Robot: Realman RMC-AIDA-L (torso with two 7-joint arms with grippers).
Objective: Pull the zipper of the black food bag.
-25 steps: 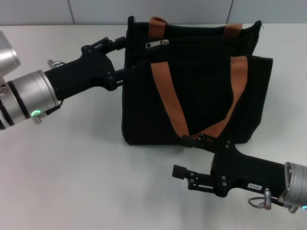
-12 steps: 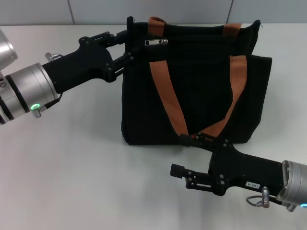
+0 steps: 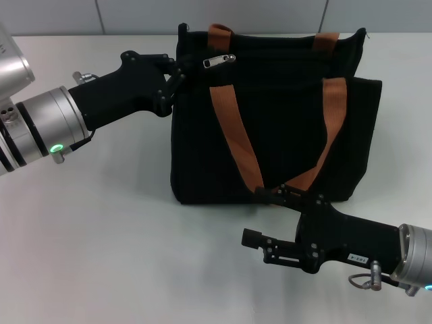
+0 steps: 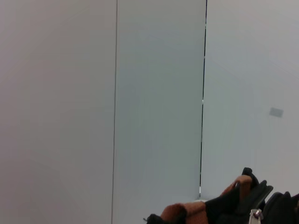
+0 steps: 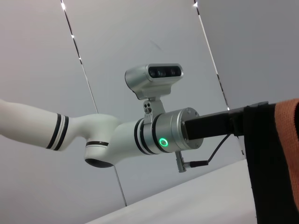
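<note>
While the black food bag [image 3: 270,115] stands upright at the far middle of the pale worktop [image 3: 101,256], bare surface lies open before it and to its left. Grey wall panels close the back. At the bag's upper left corner, the left claw [image 3: 177,75] touches the fabric just beside the silver zipper [image 3: 219,61]; I cannot tell its opening. Low by the bag's front, the right claw [image 3: 260,241] is open, holding nothing.
</note>
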